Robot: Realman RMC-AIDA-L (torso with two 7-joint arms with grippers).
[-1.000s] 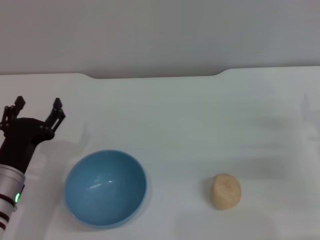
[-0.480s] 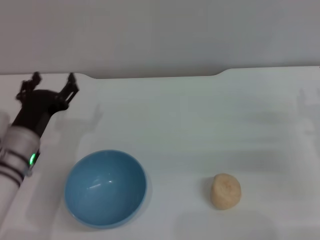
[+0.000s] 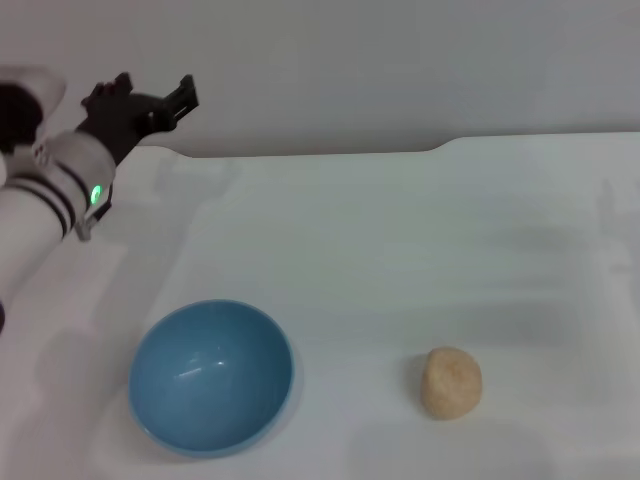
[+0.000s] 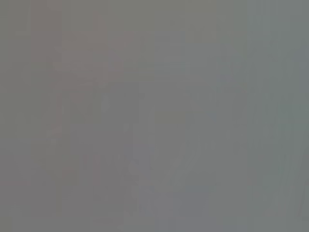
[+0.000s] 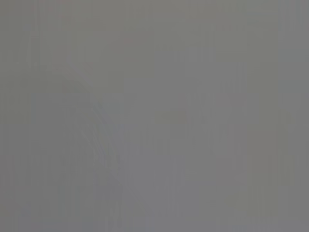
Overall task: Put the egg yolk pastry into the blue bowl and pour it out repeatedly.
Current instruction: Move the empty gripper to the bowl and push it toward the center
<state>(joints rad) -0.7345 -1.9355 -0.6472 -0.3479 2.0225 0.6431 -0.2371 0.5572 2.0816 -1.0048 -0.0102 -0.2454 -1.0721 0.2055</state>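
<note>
The blue bowl (image 3: 211,376) stands upright and empty on the white table at the front left in the head view. The egg yolk pastry (image 3: 451,381), a small tan ball, lies on the table to the bowl's right, well apart from it. My left gripper (image 3: 155,93) is raised high at the far left, over the table's back edge, open with nothing between its fingers. It is far from both bowl and pastry. The right gripper is out of view. Both wrist views show only plain grey.
The white table (image 3: 400,250) has a back edge with a shallow step near the grey wall (image 3: 400,60). Nothing else stands on it.
My left arm has lifted and swung away from beside the bowl, up and toward the back, staying open. Bowl and pastry have not moved.
</note>
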